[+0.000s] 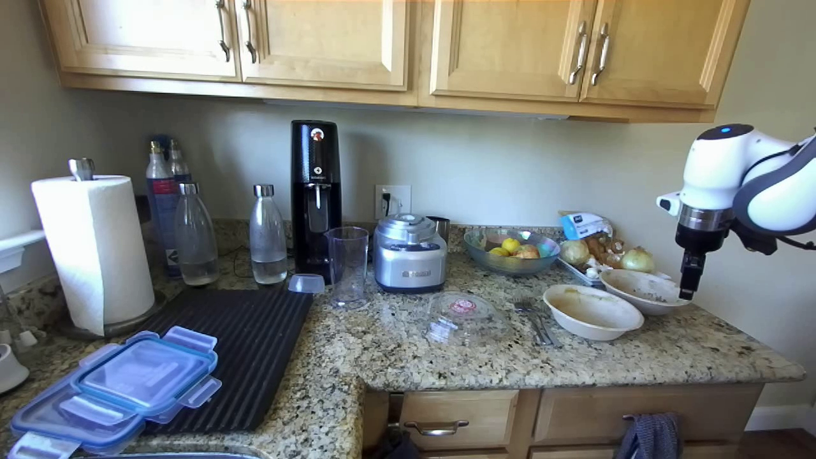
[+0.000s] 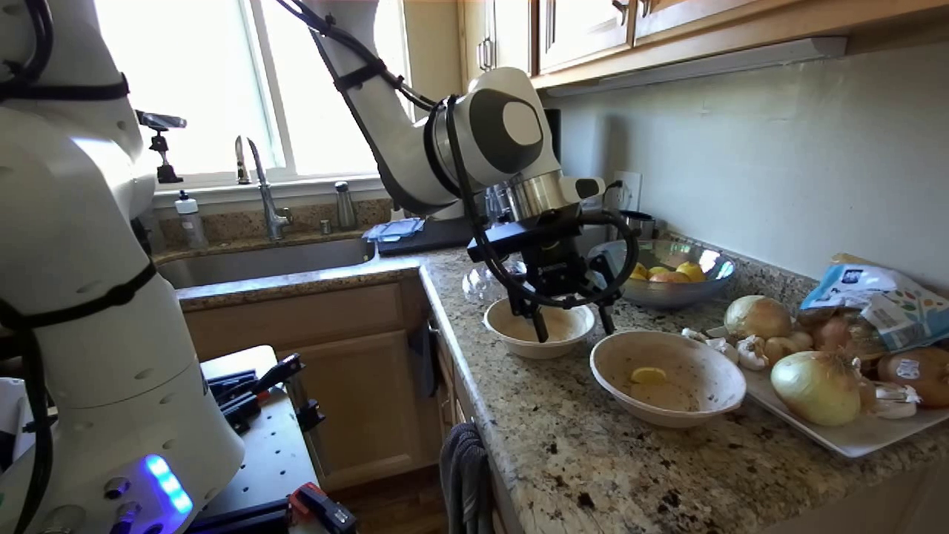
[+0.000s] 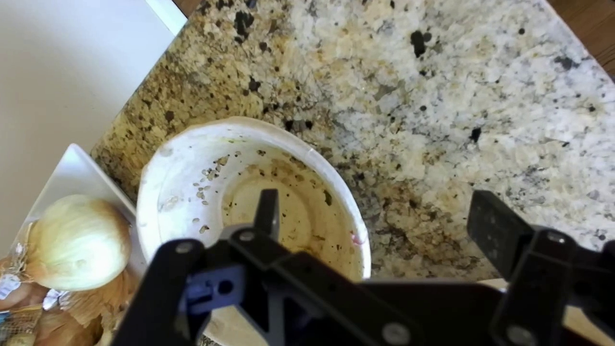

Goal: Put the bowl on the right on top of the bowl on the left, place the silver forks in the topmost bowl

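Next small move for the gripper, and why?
I'd probably lower the open gripper toward the right bowl, with its rim between the fingers: in the wrist view, one shows over the bowl's interior, the other over the counter; nothing is gripped.

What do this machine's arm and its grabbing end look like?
The arm is white and rounded, with dark grey patches, a shiny silver ring near its end, black cables tied on with black straps, and a glowing blue light low down. The gripper is black and angular, with two narrow fingers.
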